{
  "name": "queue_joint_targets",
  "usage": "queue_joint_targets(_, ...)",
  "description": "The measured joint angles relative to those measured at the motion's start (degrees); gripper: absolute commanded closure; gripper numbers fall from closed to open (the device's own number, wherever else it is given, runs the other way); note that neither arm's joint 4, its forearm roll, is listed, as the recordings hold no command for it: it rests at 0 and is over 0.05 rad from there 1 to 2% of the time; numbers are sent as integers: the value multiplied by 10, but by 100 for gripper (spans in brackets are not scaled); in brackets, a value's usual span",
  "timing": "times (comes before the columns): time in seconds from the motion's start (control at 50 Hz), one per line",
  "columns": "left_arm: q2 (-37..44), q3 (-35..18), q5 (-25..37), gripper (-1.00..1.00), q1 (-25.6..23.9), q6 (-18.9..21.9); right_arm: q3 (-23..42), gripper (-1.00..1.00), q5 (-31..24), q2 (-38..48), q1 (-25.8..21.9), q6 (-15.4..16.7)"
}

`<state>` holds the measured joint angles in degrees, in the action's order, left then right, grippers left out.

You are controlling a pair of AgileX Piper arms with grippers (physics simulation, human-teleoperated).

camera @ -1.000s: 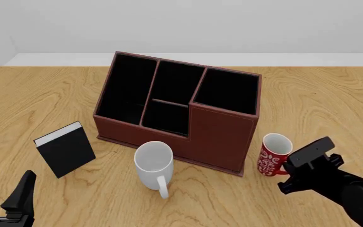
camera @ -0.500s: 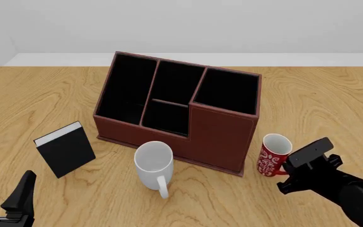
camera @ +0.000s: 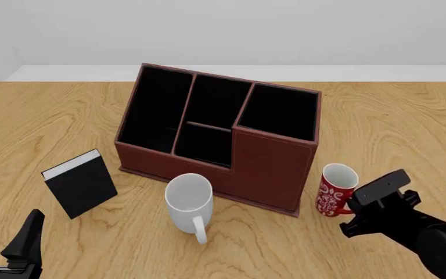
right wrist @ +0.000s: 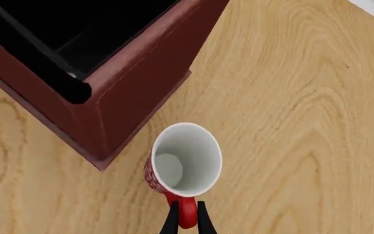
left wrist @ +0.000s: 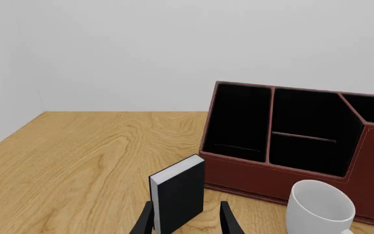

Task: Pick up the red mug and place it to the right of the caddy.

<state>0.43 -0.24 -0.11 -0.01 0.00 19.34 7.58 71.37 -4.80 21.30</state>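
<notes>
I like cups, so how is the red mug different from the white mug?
The red mug has white flower patterns on red; the white mug is plain white all over. The red mug looks smaller than the white mug. The right gripper has its jaws closed on the red mug's handle, while nothing holds the white mug. Both stand upright on the table, the white mug in front of the box and the red mug to the right of it.
</notes>
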Motion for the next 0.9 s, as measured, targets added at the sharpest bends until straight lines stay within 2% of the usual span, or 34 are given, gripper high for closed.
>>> queue_joint_targets(0.06,0,0,0,-100,0,0,-1,100,2,1,0,-1)
queue_joint_targets(0.08,0,0,0,-100,0,0,-1,-100,2,1,-1,-2)
queue_joint_targets(0.56,0,0,0,-100,0,0,-5,-100,-6,11,-8,-37)
queue_joint_targets(0.9,0,0,0,-100,0,0,-20,-100,-72,-85,14,-37)
